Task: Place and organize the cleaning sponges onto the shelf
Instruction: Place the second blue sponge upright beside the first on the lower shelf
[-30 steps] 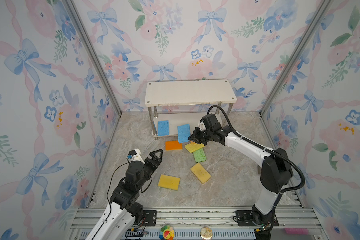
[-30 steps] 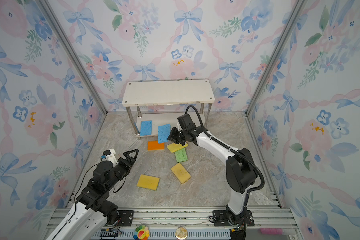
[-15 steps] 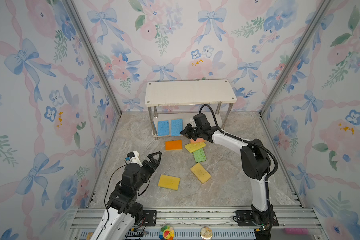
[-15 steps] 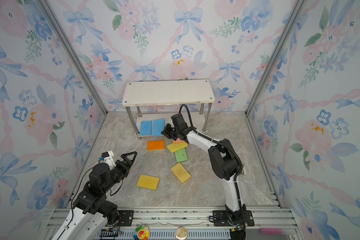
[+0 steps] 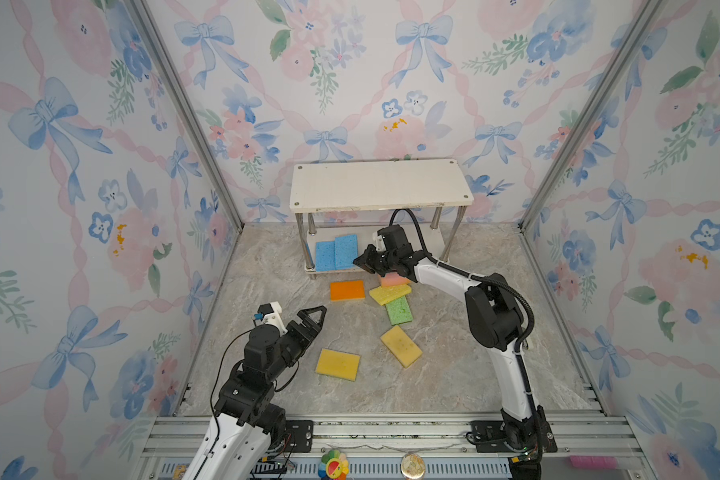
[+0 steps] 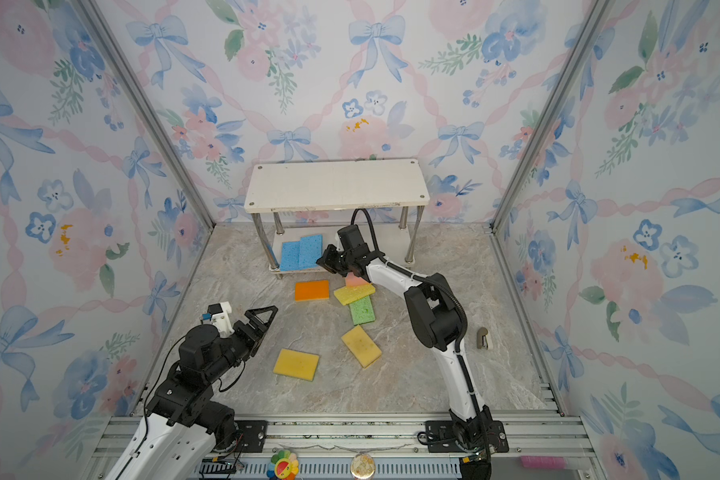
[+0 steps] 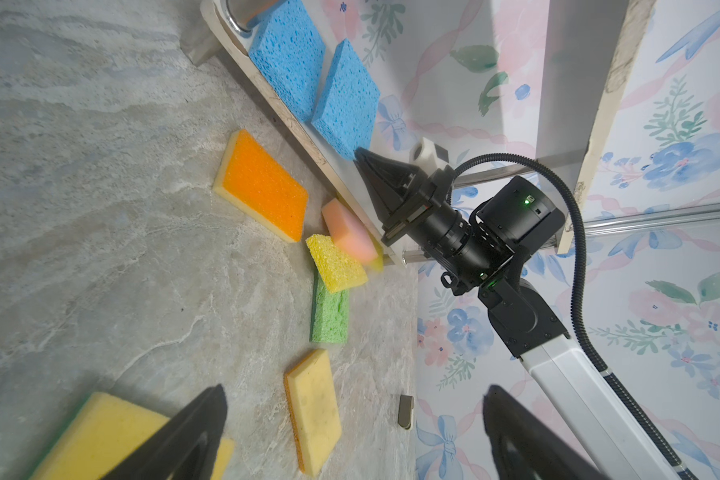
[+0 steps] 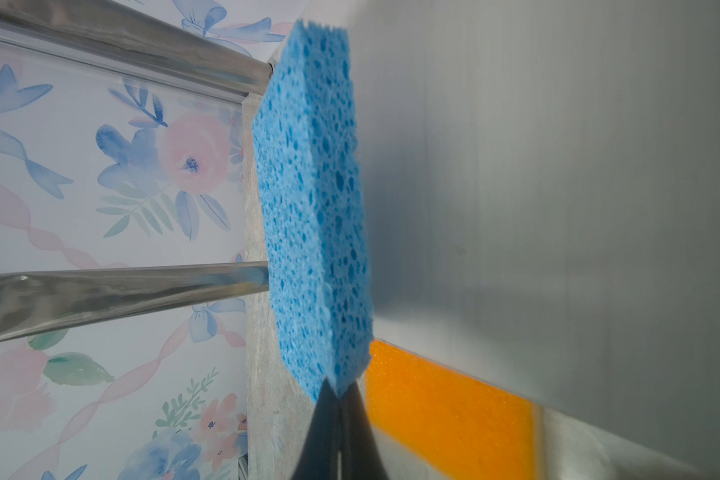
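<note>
The shelf [image 5: 379,183] stands at the back wall. Two blue sponges [image 5: 325,255] [image 5: 346,251] lie side by side on its lower board. My right gripper [image 5: 356,262] is shut and holding the near corner of the right blue sponge [image 8: 312,199]. On the floor in front lie an orange sponge [image 5: 347,289], a pink one [image 5: 393,280] under my right wrist, a yellow one [image 5: 390,294] and a green one [image 5: 399,311]. Nearer me lie a tan-yellow sponge [image 5: 401,346] and a yellow one [image 5: 337,364]. My left gripper [image 5: 314,318] hangs open above the floor, left of that yellow sponge.
A small grey clip-like object [image 6: 482,337] lies on the marble floor right of my right arm. Shiny metal legs [image 8: 113,291] hold up the shelf boards. Floral walls close in the sides and back; a metal rail [image 5: 391,428] runs along the front.
My shut right gripper has carried the second blue sponge back and left onto the lower board, beside the first one. The left gripper has stayed open, shifting only slightly.
</note>
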`<move>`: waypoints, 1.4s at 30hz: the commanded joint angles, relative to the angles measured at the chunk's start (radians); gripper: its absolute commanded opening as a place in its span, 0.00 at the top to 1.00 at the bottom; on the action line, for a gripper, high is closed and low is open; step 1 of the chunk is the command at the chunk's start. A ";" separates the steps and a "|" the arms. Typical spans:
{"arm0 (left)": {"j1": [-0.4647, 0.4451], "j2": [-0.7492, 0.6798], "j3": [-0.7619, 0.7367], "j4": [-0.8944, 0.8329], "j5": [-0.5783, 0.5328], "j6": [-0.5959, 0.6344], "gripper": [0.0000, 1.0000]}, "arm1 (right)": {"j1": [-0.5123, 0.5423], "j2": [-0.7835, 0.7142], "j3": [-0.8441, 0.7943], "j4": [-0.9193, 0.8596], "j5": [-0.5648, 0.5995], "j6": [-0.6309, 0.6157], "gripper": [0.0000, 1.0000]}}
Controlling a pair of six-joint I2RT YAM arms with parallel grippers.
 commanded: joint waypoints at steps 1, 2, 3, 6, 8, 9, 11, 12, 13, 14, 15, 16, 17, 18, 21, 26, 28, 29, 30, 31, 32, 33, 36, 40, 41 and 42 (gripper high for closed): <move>0.010 0.010 0.008 -0.016 0.026 0.036 0.02 | -0.020 0.017 0.036 -0.018 -0.023 -0.029 1.00; 0.012 0.015 0.009 -0.016 0.029 0.037 0.02 | -0.022 0.014 0.032 -0.017 -0.023 -0.029 1.00; 0.014 0.019 0.009 -0.015 0.030 0.038 0.02 | -0.023 0.012 0.028 -0.013 -0.024 -0.029 1.00; 0.021 0.031 0.013 -0.015 0.035 0.046 0.02 | -0.027 0.000 0.008 0.011 -0.024 -0.022 1.00; 0.024 0.039 0.017 -0.015 0.037 0.051 0.02 | -0.028 -0.004 0.004 0.007 -0.023 -0.021 1.00; 0.025 0.041 0.016 -0.015 0.039 0.051 0.02 | -0.030 -0.004 0.005 0.003 -0.024 -0.024 1.00; 0.028 0.044 0.015 -0.015 0.041 0.054 0.02 | -0.031 0.002 0.006 -0.004 -0.027 -0.025 1.00; 0.029 0.046 0.015 -0.015 0.040 0.054 0.02 | -0.033 0.004 0.004 -0.003 -0.027 -0.024 1.00; 0.031 0.046 0.015 -0.014 0.042 0.054 0.02 | -0.034 0.006 0.002 -0.003 -0.027 -0.024 1.00; 0.032 0.046 0.016 -0.015 0.043 0.055 0.02 | -0.034 0.007 -0.003 -0.001 -0.024 -0.021 1.00; 0.033 0.045 0.015 -0.016 0.045 0.056 0.02 | -0.035 0.009 -0.007 0.000 -0.023 -0.018 1.00; 0.035 0.046 0.015 -0.015 0.048 0.058 0.02 | -0.036 0.013 -0.008 0.004 -0.026 -0.013 1.00; 0.037 0.046 0.014 -0.015 0.050 0.057 0.02 | -0.036 0.015 -0.011 0.010 -0.029 -0.010 1.00; 0.038 0.046 0.013 -0.016 0.051 0.057 0.02 | -0.035 0.020 -0.013 0.014 -0.031 -0.005 1.00; 0.042 0.041 0.010 -0.016 0.056 0.057 0.02 | -0.034 0.032 -0.007 0.015 -0.035 0.000 1.00; 0.044 0.030 0.002 -0.016 0.060 0.052 0.02 | -0.034 0.043 0.004 0.012 -0.038 0.004 1.00; 0.045 0.021 -0.005 -0.015 0.060 0.046 0.02 | -0.033 0.046 0.004 0.011 -0.038 0.005 1.00; 0.045 0.019 -0.007 -0.015 0.060 0.044 0.02 | -0.034 0.046 0.004 0.012 -0.039 0.006 1.00; 0.046 0.014 -0.010 -0.016 0.060 0.040 0.02 | -0.033 0.048 0.003 0.013 -0.042 0.008 0.98; 0.045 0.010 -0.012 -0.015 0.060 0.037 0.02 | -0.033 0.049 0.004 0.014 -0.041 0.007 0.98; 0.047 0.007 -0.016 -0.015 0.060 0.034 0.02 | -0.033 0.049 0.004 0.012 -0.041 0.008 0.98; 0.048 0.005 -0.017 -0.016 0.061 0.033 0.02 | -0.033 0.050 0.004 0.012 -0.042 0.008 0.97; 0.048 0.002 -0.021 -0.015 0.062 0.028 0.02 | -0.033 0.051 0.003 0.013 -0.042 0.008 0.94; 0.047 0.006 -0.017 -0.016 0.061 0.029 0.02 | -0.032 0.057 0.007 0.017 -0.050 0.014 0.91; 0.047 0.006 -0.017 -0.016 0.063 0.029 0.02 | -0.033 0.059 0.008 0.017 -0.050 0.015 0.91; 0.049 0.007 -0.016 -0.016 0.060 0.029 0.02 | -0.033 0.060 0.009 0.019 -0.052 0.016 0.91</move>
